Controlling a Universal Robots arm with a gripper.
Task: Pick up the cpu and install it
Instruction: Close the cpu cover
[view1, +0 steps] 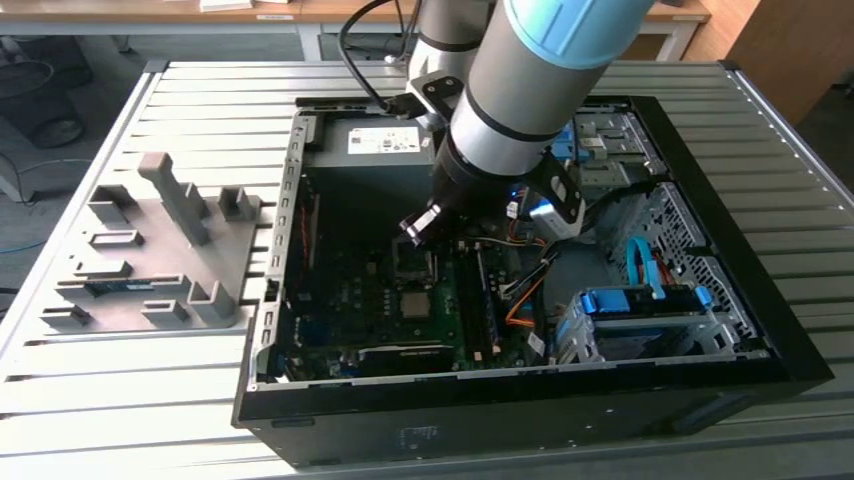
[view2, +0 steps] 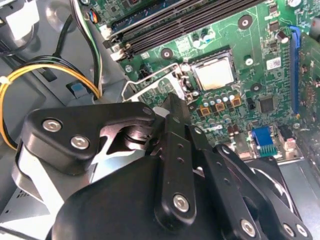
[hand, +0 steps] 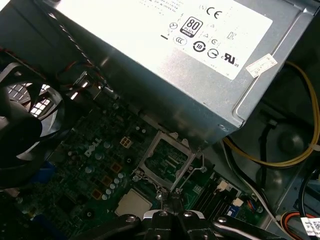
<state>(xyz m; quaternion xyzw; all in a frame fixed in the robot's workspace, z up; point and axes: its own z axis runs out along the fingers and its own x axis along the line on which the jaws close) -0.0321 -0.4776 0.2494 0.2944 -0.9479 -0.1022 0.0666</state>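
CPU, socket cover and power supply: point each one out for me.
CPU (view2: 214, 75): second wrist view, middle of its metal top.
Socket cover (hand: 167, 159): first wrist view, middle of the open frame.
Power supply (hand: 165, 65): first wrist view, labelled side.

inside the open computer case (view1: 747, 330), the cpu (view2: 214, 75) sits in its socket with open room directly above. the raised socket cover (hand: 167, 157) and the power supply (hand: 165, 65) crowd one side, memory slots (view2: 185, 22) another; cables (view2: 30, 75) lie well apart.
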